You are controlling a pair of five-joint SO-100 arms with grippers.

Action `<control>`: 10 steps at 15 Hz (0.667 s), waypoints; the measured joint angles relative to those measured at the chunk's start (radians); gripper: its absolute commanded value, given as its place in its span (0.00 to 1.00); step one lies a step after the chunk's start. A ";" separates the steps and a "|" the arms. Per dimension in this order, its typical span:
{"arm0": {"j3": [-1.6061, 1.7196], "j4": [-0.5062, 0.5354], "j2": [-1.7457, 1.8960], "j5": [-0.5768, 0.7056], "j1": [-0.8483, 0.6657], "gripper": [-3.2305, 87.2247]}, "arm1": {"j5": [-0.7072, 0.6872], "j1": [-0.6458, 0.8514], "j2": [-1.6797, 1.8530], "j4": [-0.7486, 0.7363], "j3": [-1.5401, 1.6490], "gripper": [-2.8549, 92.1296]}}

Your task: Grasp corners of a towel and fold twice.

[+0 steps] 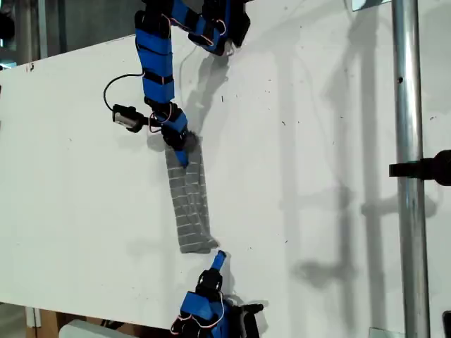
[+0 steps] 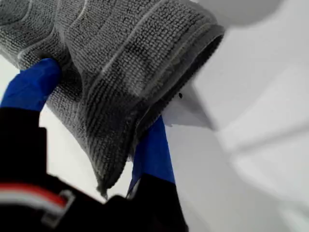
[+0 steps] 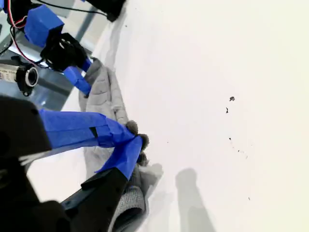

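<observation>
My first gripper (image 2: 96, 113) has its fingers clamped on the bunched 12 o'clock end of the towel (image 1: 190, 201). My second gripper (image 3: 133, 145) has its fingers pressed together at the 6 o'clock end, and I cannot tell whether they hold any cloth. The towel lies in a narrow strip on the surface (image 1: 317, 176). Lifting now risks dragging it one-sided and crumpling it.
</observation>
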 measured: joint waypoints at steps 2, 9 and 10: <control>0.000 0.000 0.000 0.000 0.000 0.01 | -0.003 -0.002 0.002 0.011 0.002 0.03; 0.000 0.000 0.000 0.002 0.000 0.01 | -0.049 0.046 0.712 0.545 0.293 0.04; 0.000 0.000 0.000 0.002 0.000 0.01 | -0.043 0.046 0.864 0.690 0.291 0.04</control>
